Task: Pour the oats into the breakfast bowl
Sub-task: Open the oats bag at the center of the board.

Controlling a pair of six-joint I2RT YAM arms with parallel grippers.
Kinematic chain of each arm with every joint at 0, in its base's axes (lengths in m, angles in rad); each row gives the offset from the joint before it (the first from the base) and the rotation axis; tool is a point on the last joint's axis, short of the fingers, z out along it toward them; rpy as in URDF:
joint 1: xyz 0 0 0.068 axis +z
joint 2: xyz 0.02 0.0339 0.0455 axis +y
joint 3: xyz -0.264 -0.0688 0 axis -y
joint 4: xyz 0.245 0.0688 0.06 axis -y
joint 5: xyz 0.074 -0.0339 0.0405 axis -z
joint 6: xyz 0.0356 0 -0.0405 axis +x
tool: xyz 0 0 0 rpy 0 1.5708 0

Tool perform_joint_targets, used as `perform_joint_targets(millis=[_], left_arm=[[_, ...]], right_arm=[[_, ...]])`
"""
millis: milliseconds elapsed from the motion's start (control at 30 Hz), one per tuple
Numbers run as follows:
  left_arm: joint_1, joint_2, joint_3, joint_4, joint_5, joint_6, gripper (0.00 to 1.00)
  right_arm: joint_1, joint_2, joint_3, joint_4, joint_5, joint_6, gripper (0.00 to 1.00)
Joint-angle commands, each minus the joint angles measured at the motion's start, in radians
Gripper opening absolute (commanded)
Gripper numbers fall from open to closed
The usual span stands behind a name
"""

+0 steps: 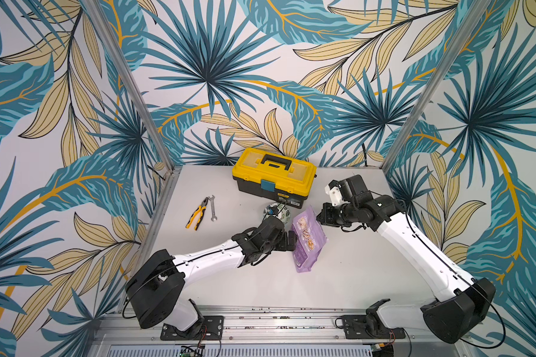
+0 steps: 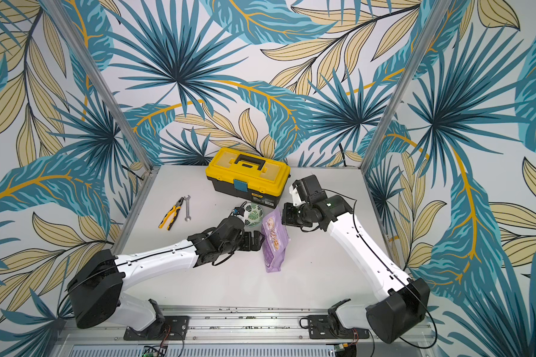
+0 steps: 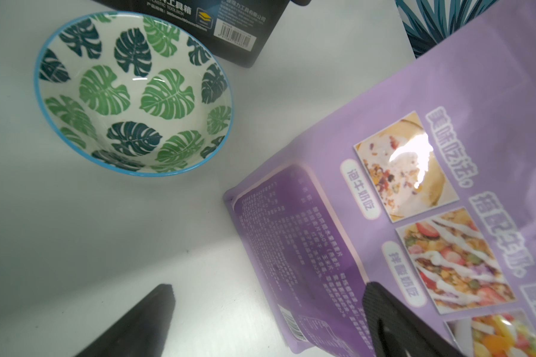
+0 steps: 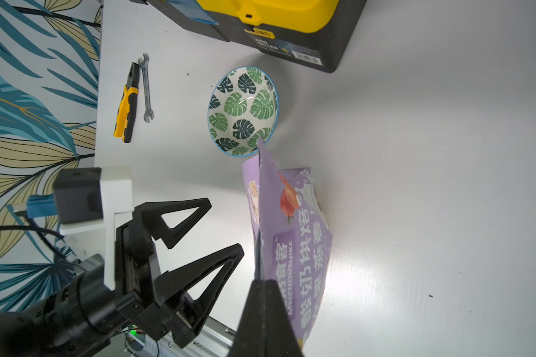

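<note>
In both top views we see the lilac oats pouch (image 1: 308,244) at frame centre on the tabletop (image 1: 338,278), with the leaf-printed, blue-rimmed bowl (image 2: 254,213) just to its upper left. In the left wrist view the left tool (image 3: 266,289) gapes beside the pouch's food photos and white text. In the right wrist view the right tool (image 4: 262,279) is clamped on the pouch's top seam.

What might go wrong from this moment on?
1. The right gripper pinches only the thin top edge of the light purple plastic pouch; it may slip when lifted.
2. The left gripper stands open beside the pouch, so tilting lacks support.
3. The small leaf-patterned ceramic bowl sits close to the yellow-and-black toolbox; a pour may miss.
</note>
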Motion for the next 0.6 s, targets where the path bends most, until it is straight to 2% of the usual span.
perform_joint_targets(millis=[0, 133, 267, 400, 567], left_arm=[[-0.003, -0.010, 0.009, -0.012, -0.012, 0.006, 1.00], [-0.003, -0.021, 0.007, -0.018, -0.020, 0.002, 1.00], [-0.002, -0.056, 0.007, -0.024, -0.027, -0.020, 1.00], [0.003, -0.132, 0.008, -0.033, -0.027, -0.083, 1.00], [0.023, -0.225, 0.003, 0.010, 0.033, -0.165, 0.98]], right_arm=[[-0.001, 0.011, -0.019, -0.016, -0.021, -0.014, 0.03], [-0.001, 0.010, -0.036, -0.010, -0.055, -0.023, 0.00], [-0.001, -0.003, -0.075, 0.041, -0.160, -0.015, 0.00], [-0.001, -0.026, -0.128, 0.104, -0.238, 0.011, 0.00], [-0.001, -0.037, -0.159, 0.135, -0.270, 0.020, 0.00]])
